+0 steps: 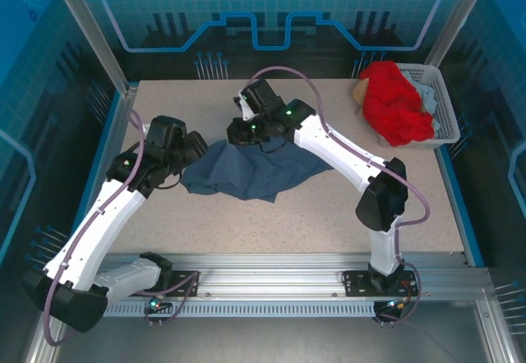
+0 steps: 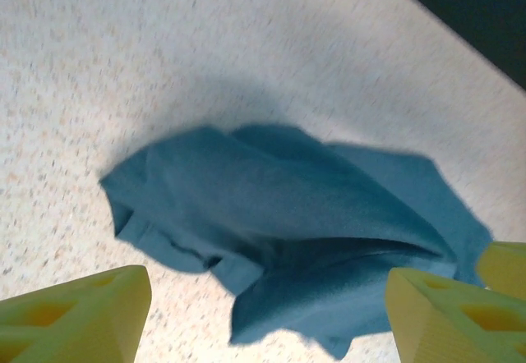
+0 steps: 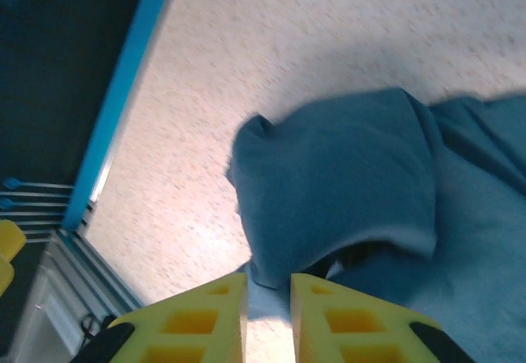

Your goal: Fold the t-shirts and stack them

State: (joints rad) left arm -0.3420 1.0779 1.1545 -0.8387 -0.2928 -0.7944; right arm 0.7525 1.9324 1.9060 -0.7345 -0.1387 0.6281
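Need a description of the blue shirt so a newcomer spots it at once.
Start at the speckled beige table; near its middle lies a crumpled slate-blue t-shirt, loose on the bare surface. The other shirt, a red t-shirt, is heaped in the white basket at the far right corner, so colour and place settle it.

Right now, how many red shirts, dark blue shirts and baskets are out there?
Red shirt: 1
Dark blue shirt: 1
White basket: 1
Total: 3

Overhead, two close wrists; shared t-shirt (image 1: 246, 178)
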